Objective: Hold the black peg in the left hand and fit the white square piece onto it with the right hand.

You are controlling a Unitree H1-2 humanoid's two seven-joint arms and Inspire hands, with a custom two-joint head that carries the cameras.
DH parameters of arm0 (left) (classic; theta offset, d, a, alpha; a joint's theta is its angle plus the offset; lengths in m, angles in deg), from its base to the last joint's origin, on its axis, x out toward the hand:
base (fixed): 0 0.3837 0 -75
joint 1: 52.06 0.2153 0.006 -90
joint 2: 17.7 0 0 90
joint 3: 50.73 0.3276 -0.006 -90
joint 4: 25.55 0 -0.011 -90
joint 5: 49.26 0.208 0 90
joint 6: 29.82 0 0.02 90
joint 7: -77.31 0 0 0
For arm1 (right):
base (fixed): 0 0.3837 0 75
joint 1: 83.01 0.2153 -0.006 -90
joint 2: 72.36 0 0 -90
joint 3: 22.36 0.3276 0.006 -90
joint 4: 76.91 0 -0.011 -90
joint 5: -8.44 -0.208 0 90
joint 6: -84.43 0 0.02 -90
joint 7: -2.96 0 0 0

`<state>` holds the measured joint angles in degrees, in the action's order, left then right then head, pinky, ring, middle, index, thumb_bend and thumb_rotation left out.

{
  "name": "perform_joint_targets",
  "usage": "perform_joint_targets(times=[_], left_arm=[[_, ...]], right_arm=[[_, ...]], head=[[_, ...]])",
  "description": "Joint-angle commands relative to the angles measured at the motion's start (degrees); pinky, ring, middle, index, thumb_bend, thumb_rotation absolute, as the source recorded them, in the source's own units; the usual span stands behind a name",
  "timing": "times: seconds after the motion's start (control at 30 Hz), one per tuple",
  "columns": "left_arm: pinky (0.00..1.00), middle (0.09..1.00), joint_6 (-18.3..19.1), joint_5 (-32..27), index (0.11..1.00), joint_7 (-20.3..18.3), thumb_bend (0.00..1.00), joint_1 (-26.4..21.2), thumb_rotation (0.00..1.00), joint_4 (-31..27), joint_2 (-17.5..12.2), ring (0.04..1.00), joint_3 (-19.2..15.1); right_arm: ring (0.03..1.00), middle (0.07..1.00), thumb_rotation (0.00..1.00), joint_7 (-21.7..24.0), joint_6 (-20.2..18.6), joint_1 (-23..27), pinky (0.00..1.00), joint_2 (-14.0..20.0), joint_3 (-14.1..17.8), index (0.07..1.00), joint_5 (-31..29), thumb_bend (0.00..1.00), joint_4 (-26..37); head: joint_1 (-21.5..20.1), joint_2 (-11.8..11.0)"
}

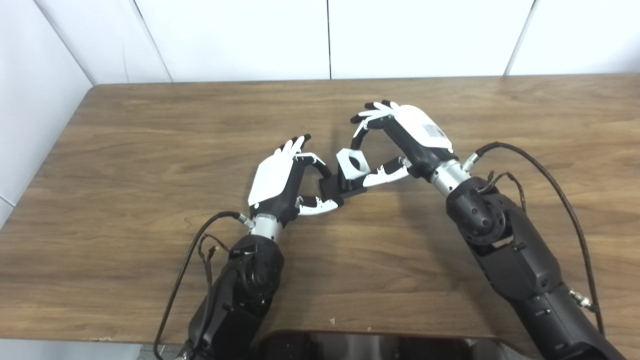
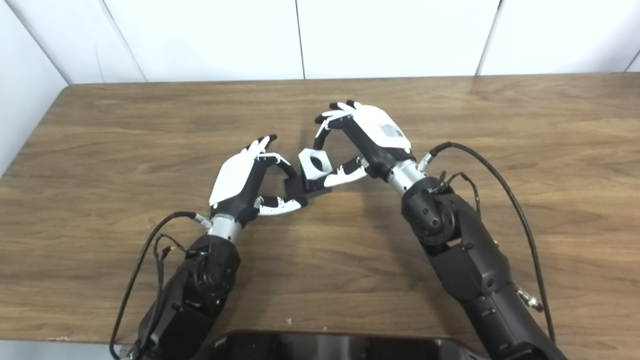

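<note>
Robot body edge [image 1: 375, 345]: dark panel at the bottom of both views, nearest the camera; you can ignore it for this step.
Table [image 1: 150, 150]: wooden top carrying both arms; bare around the work.
Right hand [image 1: 400, 142]: curled over the white square piece, thumb under it and fingers arched above; it holds the piece.
Left hand [image 1: 287, 177]: closed around the black peg's base, thumb low and fingers on the far side; it holds the peg.
Black peg [image 1: 334, 189]: sits between the two hands, near the table surface; you cannot tell whether it rests on the table.
White square piece [image 1: 353, 164]: just above the peg, its round hole facing the camera; it is not yet seated.
Step in hand: fitting, judged as not yet inserting.
Next move: keep your left hand steady, align the hole with the peg, then press the piece down squarely with the right.
</note>
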<state>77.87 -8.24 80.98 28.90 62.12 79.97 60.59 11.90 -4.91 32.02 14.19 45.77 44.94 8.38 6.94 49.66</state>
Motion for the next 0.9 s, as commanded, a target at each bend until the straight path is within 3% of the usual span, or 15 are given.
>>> perform_joint_targets(times=[0.0,0.37,0.7,0.87], left_arm=[[1.00,0.979,0.37,1.61,0.490,-1.80,0.52,0.38,0.08,2.22,-0.08,1.000,1.65],[1.00,0.986,0.40,1.31,0.491,-2.45,0.52,-0.23,0.08,2.55,-0.36,1.000,1.49],[1.00,0.984,-0.03,1.21,0.490,-2.41,0.52,-0.35,0.08,2.73,-0.69,1.000,1.60],[1.00,0.985,0.41,1.44,0.491,-2.85,0.52,-0.29,0.08,2.19,-0.58,1.000,1.59]], right_arm=[[0.939,0.804,0.14,3.03,0.35,0.87,1.00,-0.05,-2.45,0.481,1.02,0.52,0.29],[0.953,0.800,0.14,9.55,1.02,5.71,1.00,5.03,-8.10,0.481,6.49,0.52,4.91],[0.933,0.778,0.14,19.25,2.23,9.93,1.00,8.47,-10.44,0.480,7.24,0.52,10.27],[0.933,0.773,0.14,21.27,2.73,11.33,1.00,8.83,-10.68,0.480,7.71,0.52,10.49]], head=[[0.07,0.05],[0.19,-0.07],[0.09,-0.10],[0.54,0.02]])
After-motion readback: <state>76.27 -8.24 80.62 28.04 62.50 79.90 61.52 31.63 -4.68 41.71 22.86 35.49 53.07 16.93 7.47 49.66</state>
